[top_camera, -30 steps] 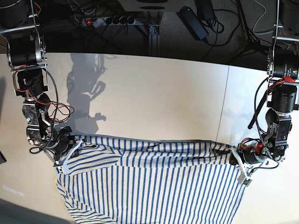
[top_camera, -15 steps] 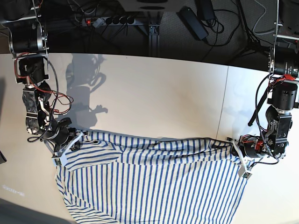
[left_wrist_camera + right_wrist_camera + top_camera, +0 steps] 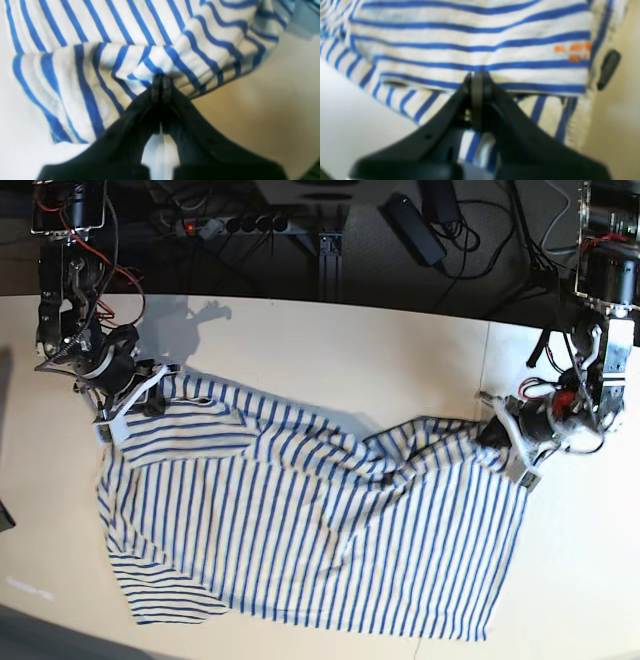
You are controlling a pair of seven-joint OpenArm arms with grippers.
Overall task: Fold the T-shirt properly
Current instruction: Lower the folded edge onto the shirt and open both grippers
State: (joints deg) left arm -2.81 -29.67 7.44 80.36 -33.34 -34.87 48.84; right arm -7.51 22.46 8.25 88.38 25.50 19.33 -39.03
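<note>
1. Since earlier frames both arms moved up the table [image 3: 330, 350], dragging the T-shirt [image 3: 300, 530] edge w/ them; more cloth lies flat now.
2. Right gripper [image 3: 150, 392]: fingers clamped on the T-shirt edge, near small orange print [image 3: 572, 51].
3. Left gripper [image 3: 497, 432]: fingers also pinch bunched striped cloth.
4. The T-shirt lies spread on the table btw. both arms.

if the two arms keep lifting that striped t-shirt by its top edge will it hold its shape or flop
Probably flop: the T-shirt already sags and bunches between the left pincer and right pincer. It looks thin and light. Pinched cloth wrinkles easily, so folds may shift.
</note>
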